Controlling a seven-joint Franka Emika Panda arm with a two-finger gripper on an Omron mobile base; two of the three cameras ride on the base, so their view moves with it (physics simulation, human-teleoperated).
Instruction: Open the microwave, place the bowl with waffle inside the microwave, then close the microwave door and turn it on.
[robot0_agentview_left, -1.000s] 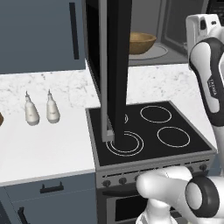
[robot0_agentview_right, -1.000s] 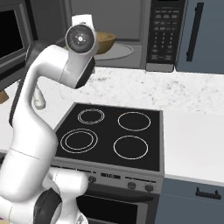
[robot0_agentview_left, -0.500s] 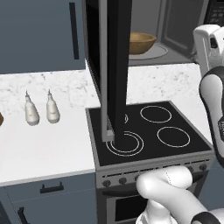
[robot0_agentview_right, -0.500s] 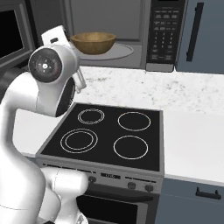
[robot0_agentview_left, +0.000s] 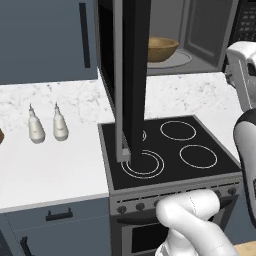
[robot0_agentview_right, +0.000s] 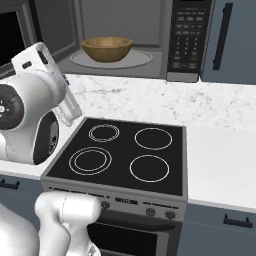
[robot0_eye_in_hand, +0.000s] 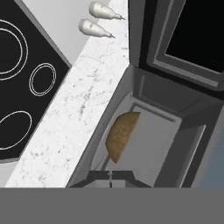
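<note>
The large black microwave with steel-grey trim (robot0_agentview_right: 150, 40) stood open above the rear of the white marble-patterned counter (robot0_agentview_right: 165, 102). Its wide dark-glass door (robot0_agentview_left: 131, 75) was swung fully outward, edge-on in the left base view and projecting over the black four-ring stovetop (robot0_agentview_right: 122, 155). The round tan-brown wooden bowl (robot0_agentview_right: 106, 49) sat upright on the grey round turntable (robot0_agentview_right: 142, 57) inside the cavity, roughly centred; its contents could not be made out. The black keypad panel (robot0_agentview_right: 184, 37) was at the right of the cavity.

The two-finger gripper (robot0_eye_in_hand: 110, 176) was clenched, its dark tips pressed together with nothing between them. In the hand view it was apart from the bowl (robot0_eye_in_hand: 121, 136), well back in front of the cavity. The white arm (robot0_agentview_right: 35, 115) stood at the left of the stovetop in the right base view.

Two small white bottles (robot0_agentview_left: 46, 126) stood upright, side by side, on the counter left of the stovetop, well apart from the microwave.
</note>
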